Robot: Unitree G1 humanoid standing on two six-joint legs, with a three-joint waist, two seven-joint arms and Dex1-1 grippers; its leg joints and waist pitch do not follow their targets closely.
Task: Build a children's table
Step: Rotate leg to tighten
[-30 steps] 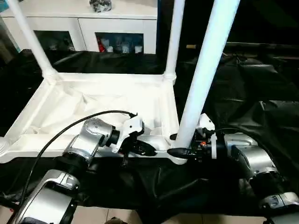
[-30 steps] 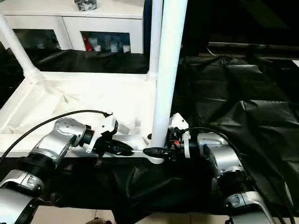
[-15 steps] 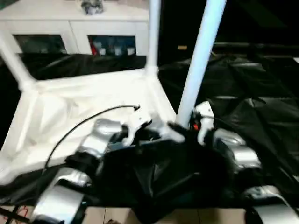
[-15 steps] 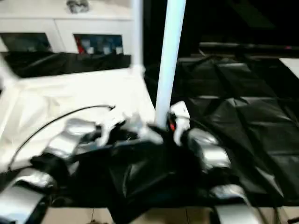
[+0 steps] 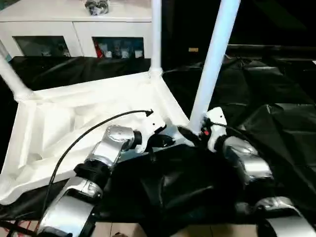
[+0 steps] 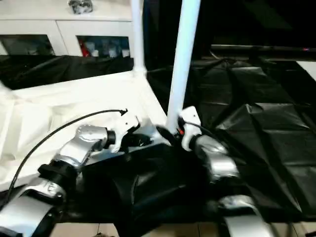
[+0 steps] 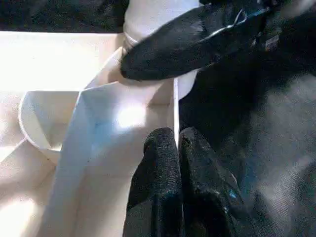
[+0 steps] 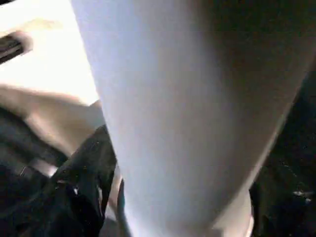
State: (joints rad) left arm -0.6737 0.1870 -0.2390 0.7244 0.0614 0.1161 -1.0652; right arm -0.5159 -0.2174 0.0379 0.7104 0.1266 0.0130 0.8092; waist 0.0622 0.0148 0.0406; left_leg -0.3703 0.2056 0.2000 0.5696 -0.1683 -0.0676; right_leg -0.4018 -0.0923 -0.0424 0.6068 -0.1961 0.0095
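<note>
Upside-down table top (image 5: 74, 118) on the black sheet (image 5: 276, 98), three legs up.

The left gripper (image 7: 175, 143) pinched the top's near rim, fingers tight together. The right gripper (image 5: 190, 136) sat around the nearest leg (image 5: 212, 64) at its corner socket, fingers spread on the tube.

Your robot: two silver jointed forearms, white wrist housings, black two-finger left gripper (image 5: 165, 141) and right gripper (image 5: 186, 134); black cable (image 5: 89, 133) looping over left forearm.
</note>
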